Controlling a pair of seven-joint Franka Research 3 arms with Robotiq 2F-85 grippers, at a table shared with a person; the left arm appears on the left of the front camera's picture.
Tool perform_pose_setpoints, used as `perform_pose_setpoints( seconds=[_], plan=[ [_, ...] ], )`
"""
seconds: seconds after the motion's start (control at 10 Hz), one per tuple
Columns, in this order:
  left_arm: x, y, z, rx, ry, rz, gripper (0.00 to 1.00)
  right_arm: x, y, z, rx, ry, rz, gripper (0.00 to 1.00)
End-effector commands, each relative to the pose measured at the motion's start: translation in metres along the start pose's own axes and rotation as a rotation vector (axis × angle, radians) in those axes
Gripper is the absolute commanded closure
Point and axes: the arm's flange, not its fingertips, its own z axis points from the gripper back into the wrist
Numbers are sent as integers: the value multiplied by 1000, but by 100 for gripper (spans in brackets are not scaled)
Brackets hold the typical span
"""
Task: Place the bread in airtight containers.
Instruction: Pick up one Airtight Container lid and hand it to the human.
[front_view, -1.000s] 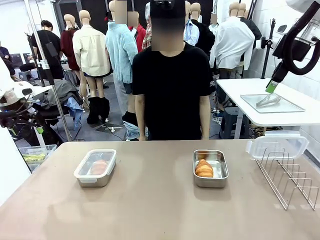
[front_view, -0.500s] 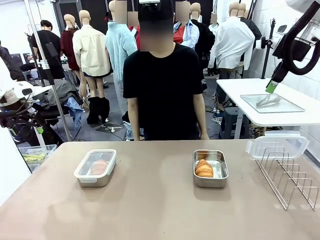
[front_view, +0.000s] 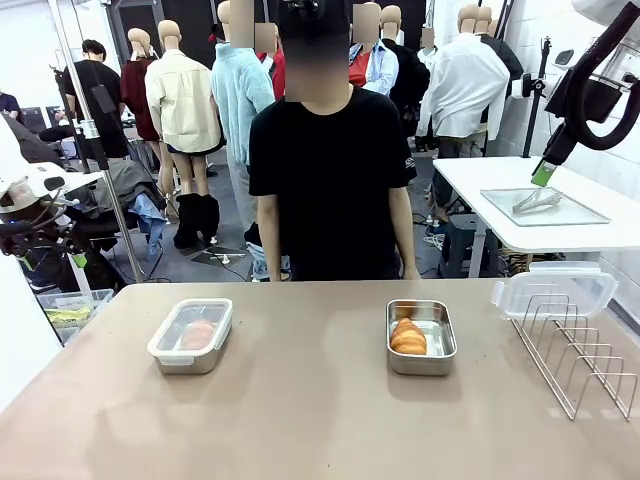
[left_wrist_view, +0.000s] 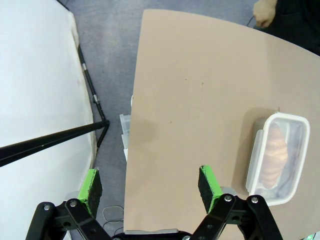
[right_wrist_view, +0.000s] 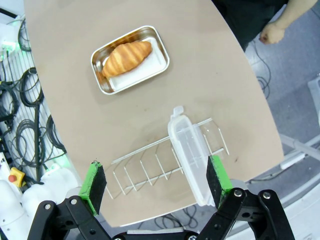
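A lidded steel container (front_view: 190, 336) sits at the table's left with one bread roll (front_view: 198, 333) inside, under the clear lid. To the right an open steel container (front_view: 421, 338) holds the other golden bread roll (front_view: 408, 336). Its clear lid (front_view: 553, 290) rests on the wire rack (front_view: 578, 355). My left gripper (left_wrist_view: 150, 186) hangs open high over the table's left edge, with the lidded container (left_wrist_view: 277, 151) off to one side. High above the rack (right_wrist_view: 150, 167), my right gripper (right_wrist_view: 156, 180) stands open with nothing held, the open tin (right_wrist_view: 130, 59) and the lid (right_wrist_view: 192, 161) below it.
A person in a black shirt (front_view: 330, 170) stands at the far side, hands (right_wrist_view: 272, 32) down by the table's edge. A white side table (front_view: 540, 215) with a glass tray stands at the back right. Bare tabletop (front_view: 300, 400) lies between and in front of the containers.
The person has shifted a little to the left behind the table. Both arms and the containers have stayed put.
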Motion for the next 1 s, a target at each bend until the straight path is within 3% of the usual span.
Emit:
perform_pose_setpoints(
  seconds=[0.0,0.1,0.2,0.4,0.7,0.9],
  plan=[
    [0,0,2,19,-1,6,0,4,1,-8,17,68,147,0],
    [0,0,2,19,-1,6,0,8,1,-22,6,138,246,0],
    [0,0,2,19,-1,6,0,9,3,-34,7,199,257,0],
    [0,0,2,19,-1,6,0,6,7,-55,-90,336,362,0],
    [0,0,2,19,-1,6,0,1,0,-96,-176,406,330,0],
    [0,0,2,19,-1,6,0,-2,-8,-119,-138,404,291,0]
  ],
)
